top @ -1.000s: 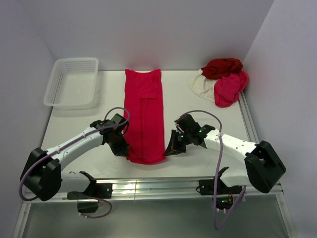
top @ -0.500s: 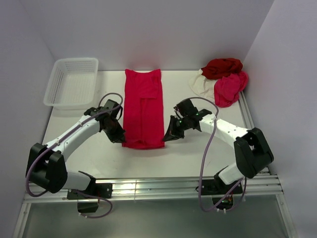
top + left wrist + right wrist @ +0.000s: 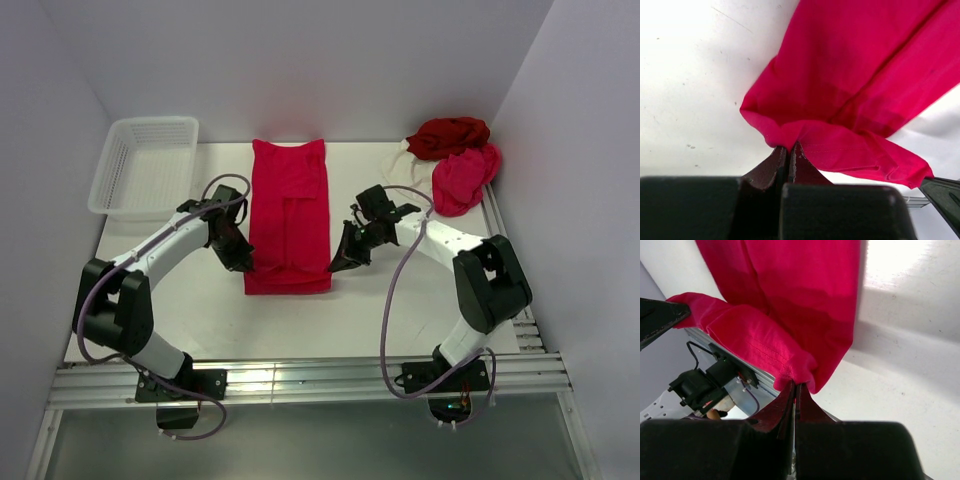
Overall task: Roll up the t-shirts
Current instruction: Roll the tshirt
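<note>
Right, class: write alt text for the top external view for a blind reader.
The left gripper and right gripper each pinch a near corner of a long folded crimson t-shirt on a white table. A mesh basket sits far left; a heap of shirts far right.

No text, label, brand, number or sign was readable in any view.
</note>
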Tool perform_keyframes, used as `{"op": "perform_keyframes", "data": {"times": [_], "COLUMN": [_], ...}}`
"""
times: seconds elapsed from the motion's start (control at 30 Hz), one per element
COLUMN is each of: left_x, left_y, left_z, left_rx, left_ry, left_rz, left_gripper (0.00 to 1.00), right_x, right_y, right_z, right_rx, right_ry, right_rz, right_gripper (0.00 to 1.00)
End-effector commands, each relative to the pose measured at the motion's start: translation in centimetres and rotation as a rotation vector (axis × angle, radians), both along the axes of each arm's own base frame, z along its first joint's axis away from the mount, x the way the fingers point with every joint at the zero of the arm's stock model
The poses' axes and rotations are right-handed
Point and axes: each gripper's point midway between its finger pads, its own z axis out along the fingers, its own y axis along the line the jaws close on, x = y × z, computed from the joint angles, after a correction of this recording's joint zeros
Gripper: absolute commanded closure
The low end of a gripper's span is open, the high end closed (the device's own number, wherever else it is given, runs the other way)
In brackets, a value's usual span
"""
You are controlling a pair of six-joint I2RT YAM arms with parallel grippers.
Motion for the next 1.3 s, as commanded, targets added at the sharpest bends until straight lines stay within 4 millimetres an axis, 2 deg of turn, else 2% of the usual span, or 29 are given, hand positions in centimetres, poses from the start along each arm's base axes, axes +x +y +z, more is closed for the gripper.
{"op": "perform_keyframes", "data": {"times": [0.0,0.23,0.43,0.53,0.67,0.87,1.03,1.27], "left_x": [1.1,-0.6,-3.6,-5.4,-6.9,-8.8,-8.9,-7.2], "left_y": [-0.4,-0.4,-0.1,0.0,-1.0,-1.8,-1.8,-1.6], "left_z": [0.1,-0.3,-0.2,-0.9,-1.8,-3.2,-2.7,-1.1], "left_rx": [-0.016,-0.054,-0.080,-0.074,-0.111,-0.091,-0.090,-0.032], "left_ry": [-0.024,-0.011,-0.014,0.005,0.019,0.050,0.037,0.023], "left_rz": [-0.009,-0.004,-0.010,-0.012,-0.019,-0.044,-0.046,-0.056], "left_gripper": [1.00,1.00,1.00,1.00,1.00,1.00,1.00,1.00], "right_x": [0.9,-0.2,-3.1,-4.7,-6.9,-8.6,-8.5,-6.4], "right_y": [0.5,0.3,-0.4,-0.6,-1.1,-1.1,-1.0,-0.2], "right_z": [0.6,0.9,0.9,0.3,-1.1,-2.3,-2.1,-0.2], "right_rx": [0.022,0.042,0.060,0.048,0.038,0.026,0.022,0.016], "right_ry": [-0.008,0.003,0.026,0.039,0.070,0.090,0.080,0.040], "right_rz": [0.021,0.027,0.023,0.027,0.031,0.039,0.039,0.050], "right_gripper": [1.00,1.00,1.00,1.00,1.00,1.00,1.00,1.00]}}
